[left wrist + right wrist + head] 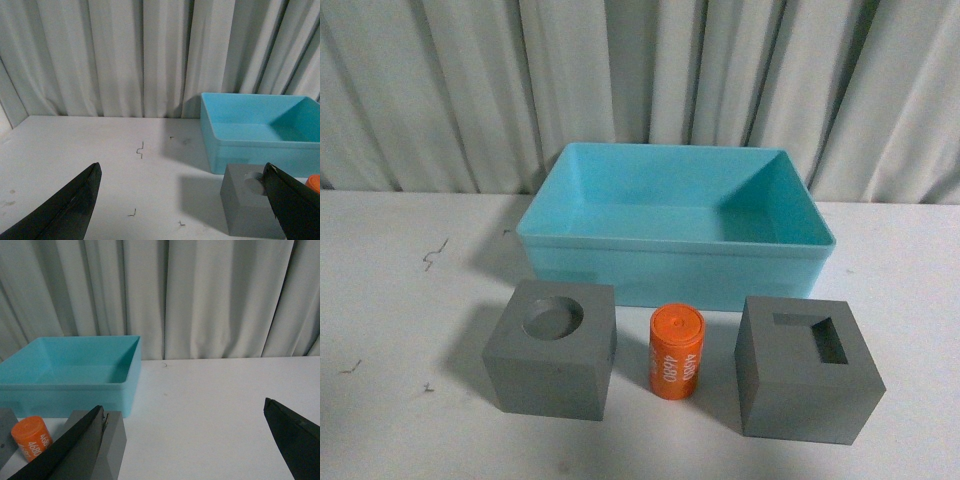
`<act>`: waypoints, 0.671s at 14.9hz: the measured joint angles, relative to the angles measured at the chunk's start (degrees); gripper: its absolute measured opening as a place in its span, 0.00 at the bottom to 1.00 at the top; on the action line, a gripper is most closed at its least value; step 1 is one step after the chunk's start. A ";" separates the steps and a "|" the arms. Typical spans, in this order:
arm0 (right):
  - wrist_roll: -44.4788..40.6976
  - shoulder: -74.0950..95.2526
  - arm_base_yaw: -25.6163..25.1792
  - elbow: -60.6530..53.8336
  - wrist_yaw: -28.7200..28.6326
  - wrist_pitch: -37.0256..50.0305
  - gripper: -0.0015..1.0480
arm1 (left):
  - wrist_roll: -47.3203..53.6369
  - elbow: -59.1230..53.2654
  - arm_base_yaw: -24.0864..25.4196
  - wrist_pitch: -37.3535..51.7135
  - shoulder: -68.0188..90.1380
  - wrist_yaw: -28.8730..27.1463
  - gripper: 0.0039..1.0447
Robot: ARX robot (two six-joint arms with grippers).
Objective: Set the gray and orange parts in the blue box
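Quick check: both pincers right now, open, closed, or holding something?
Left pincer: open, holding nothing.
Right pincer: open, holding nothing.

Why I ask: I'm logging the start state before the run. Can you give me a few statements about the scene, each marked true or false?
The box is empty. True.
The cylinder lies in the box. False: it stands on the table between the round-recess cube and the slotted cube.
In the front view, the round-recess cube is left of the cylinder. True.
The left gripper grips a cube. False: it is open and empty.
The right gripper is open. True.
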 joint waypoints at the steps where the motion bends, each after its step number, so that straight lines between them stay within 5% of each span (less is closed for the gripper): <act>1: 0.00 -0.02 0.00 0.00 0.00 0.00 0.94 | 0.00 0.00 0.00 0.00 0.00 0.00 0.94; 10: 0.00 0.00 0.00 0.00 0.00 0.00 0.94 | 0.00 0.00 0.00 0.00 0.00 0.00 0.94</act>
